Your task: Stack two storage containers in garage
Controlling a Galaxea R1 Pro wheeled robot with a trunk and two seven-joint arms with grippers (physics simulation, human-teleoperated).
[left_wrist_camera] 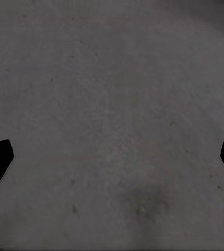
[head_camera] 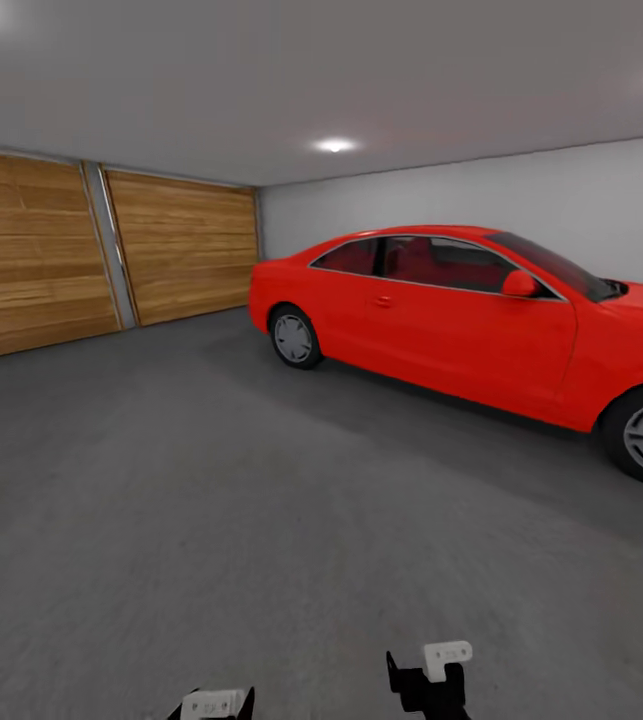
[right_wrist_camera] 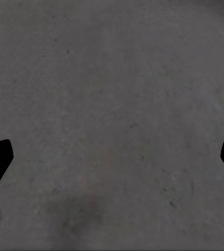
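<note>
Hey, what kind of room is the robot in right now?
A garage, by the look of it: a red car is parked on a rough grey concrete floor, and wide wooden-slat doors fill the far wall.

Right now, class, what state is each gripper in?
Left gripper: open, holding nothing, above the floor.
Right gripper: open, holding nothing.

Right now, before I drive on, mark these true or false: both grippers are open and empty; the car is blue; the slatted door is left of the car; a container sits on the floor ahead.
1. Both the left gripper and right gripper are open and empty. True.
2. The car is blue. False: red.
3. The wooden-slat door is left of the car. True.
4. A container sits on the floor ahead. False: bare concrete.
</note>
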